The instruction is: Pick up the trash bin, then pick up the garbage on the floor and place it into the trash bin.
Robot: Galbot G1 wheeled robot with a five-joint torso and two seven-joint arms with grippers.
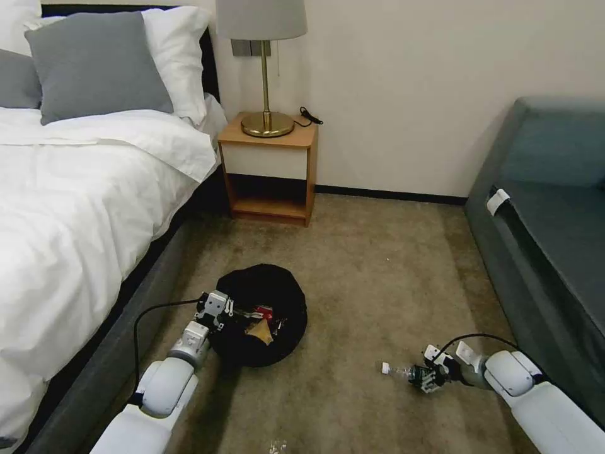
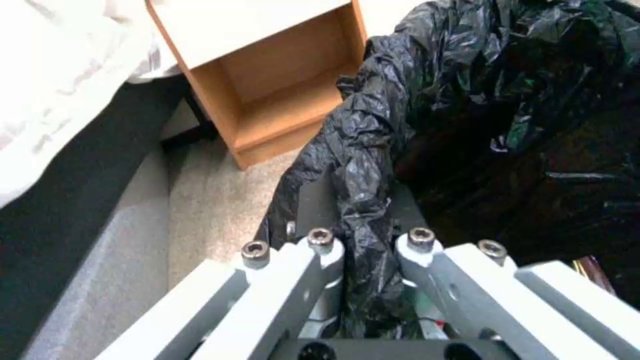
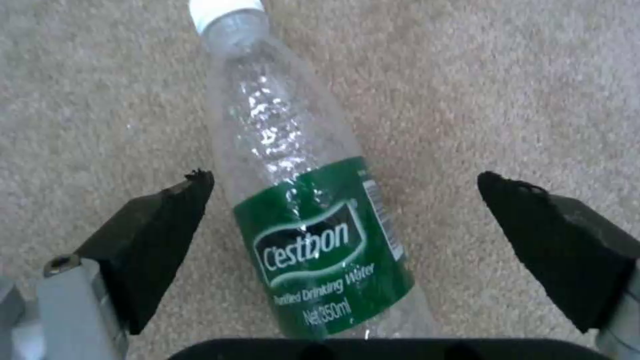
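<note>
The trash bin (image 1: 277, 296), lined with a crinkly black bag (image 2: 467, 100), is tilted beside the bed. My left gripper (image 1: 222, 310) is shut on the bag-covered rim (image 2: 363, 200), which is pinched between its fingers (image 2: 320, 240). Inside the bin lie a red wrapper (image 1: 265, 311) and a brown-gold piece of garbage (image 1: 259, 331). A clear bottle (image 1: 396, 370) with a green label (image 3: 320, 250) and white cap lies on the carpet. My right gripper (image 1: 428, 377) is low over it and open, its black pads (image 3: 167, 230) on either side of the bottle, not touching.
The bed (image 1: 75, 208) runs along the left, with a wooden nightstand (image 1: 271, 170) and lamp behind the bin. A dark sofa (image 1: 548, 214) stands close on the right of my right arm. A small pale scrap (image 1: 276, 446) lies on the carpet near the bottom edge.
</note>
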